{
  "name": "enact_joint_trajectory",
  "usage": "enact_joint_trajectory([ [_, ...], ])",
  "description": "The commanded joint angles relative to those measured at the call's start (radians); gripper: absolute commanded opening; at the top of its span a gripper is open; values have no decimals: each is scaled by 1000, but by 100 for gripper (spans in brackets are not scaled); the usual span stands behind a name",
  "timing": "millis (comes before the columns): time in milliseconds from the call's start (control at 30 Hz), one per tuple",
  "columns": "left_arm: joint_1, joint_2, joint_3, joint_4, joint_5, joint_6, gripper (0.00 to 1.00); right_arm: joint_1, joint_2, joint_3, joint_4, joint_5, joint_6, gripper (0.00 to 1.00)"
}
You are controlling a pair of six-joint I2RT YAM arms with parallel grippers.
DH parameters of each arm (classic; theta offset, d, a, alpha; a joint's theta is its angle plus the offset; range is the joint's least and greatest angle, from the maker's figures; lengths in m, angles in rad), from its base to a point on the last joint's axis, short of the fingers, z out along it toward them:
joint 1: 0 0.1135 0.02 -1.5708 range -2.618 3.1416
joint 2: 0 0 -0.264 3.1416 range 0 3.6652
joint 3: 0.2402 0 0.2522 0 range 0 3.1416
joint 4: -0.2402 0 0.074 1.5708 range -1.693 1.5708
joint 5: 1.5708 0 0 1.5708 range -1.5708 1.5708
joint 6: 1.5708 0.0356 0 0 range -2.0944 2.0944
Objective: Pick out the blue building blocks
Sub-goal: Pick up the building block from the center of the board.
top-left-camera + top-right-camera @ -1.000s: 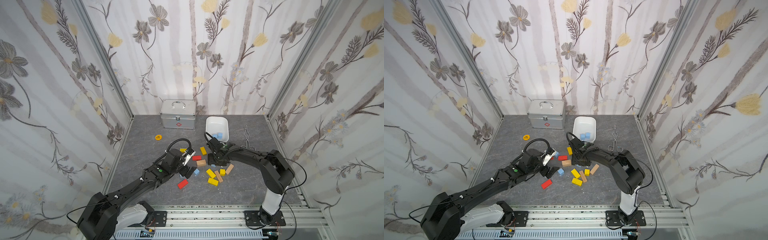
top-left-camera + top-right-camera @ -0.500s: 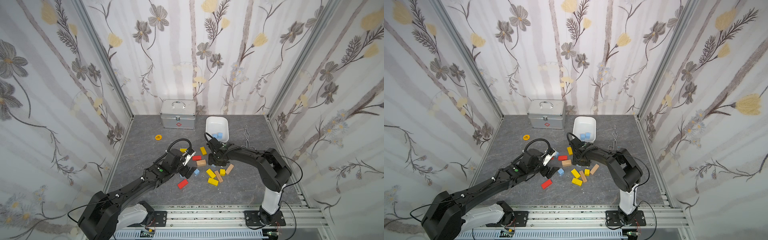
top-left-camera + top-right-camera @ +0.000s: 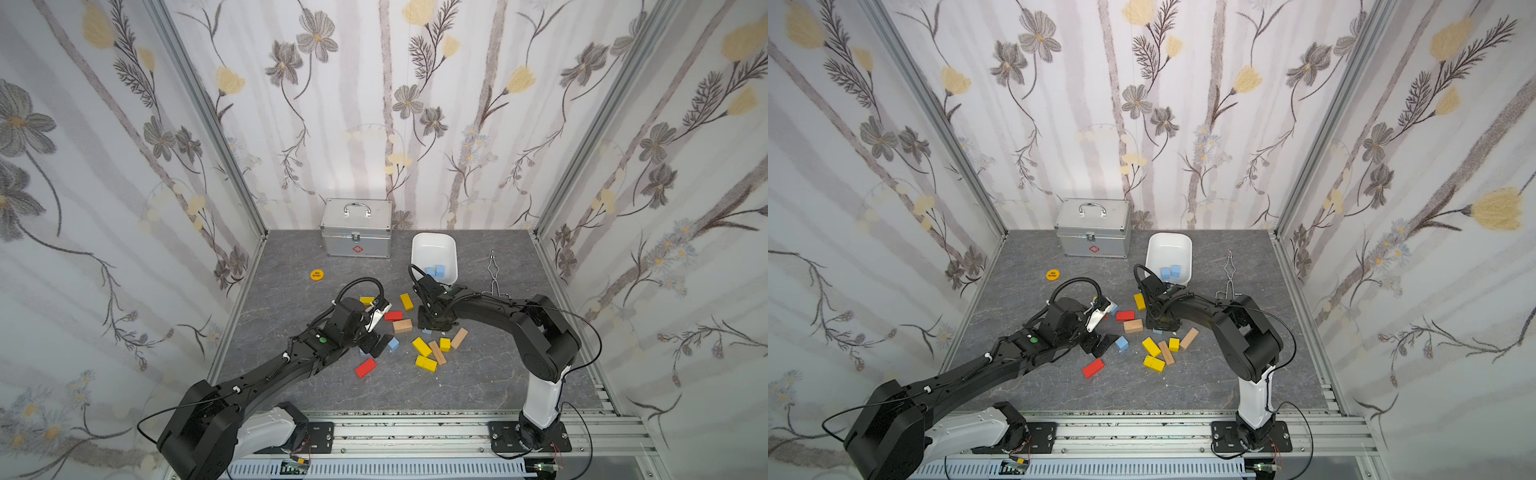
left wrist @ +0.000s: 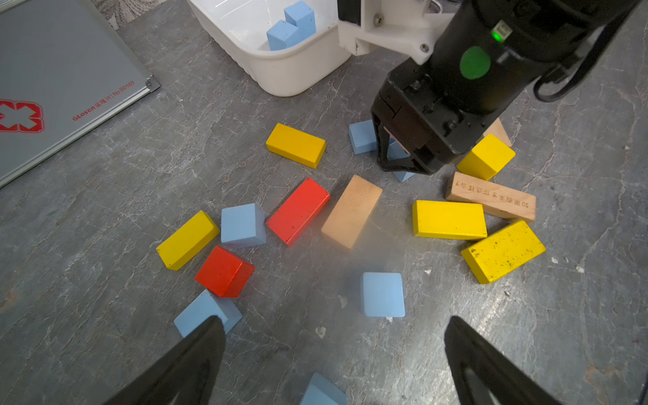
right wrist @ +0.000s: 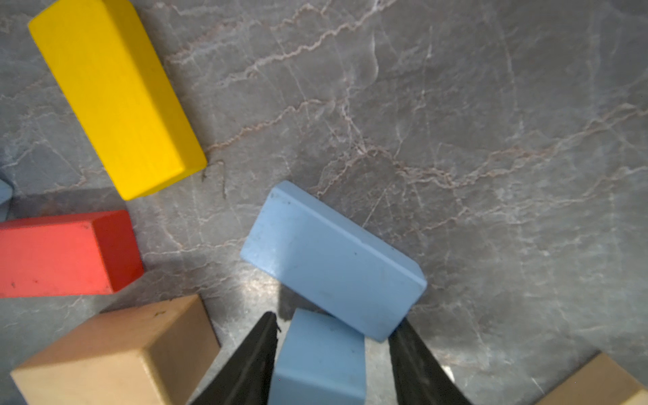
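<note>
we are narrowing our right claw (image 5: 336, 319) around a small matte light-blue cube (image 5: 319, 361), not yet pinching it; another pick is starting. our left claw (image 4: 333, 321) is hanging spread.

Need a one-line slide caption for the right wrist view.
Right gripper straddles a small blue block beside a longer blue brick; yellow brick, red brick and tan block lie nearby.

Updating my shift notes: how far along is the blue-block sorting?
Done: two blue blocks lie in the white bin. In hand: the right gripper straddles a blue cube, with a gap on one side, so not clearly gripped; the left gripper hovers open. Left: the blue brick beside that cube and at least three loose blue cubes among the red, yellow and tan blocks.
</note>
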Motion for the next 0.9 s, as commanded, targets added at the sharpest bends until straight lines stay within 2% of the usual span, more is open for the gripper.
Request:
enact_joint_trajectory([
  [0, 1, 1, 0, 29, 9, 14, 100, 0, 9, 9, 18, -4, 12, 50],
  [867, 1, 1, 1, 32, 7, 16, 100, -1, 7, 10, 15, -12, 9, 34],
])
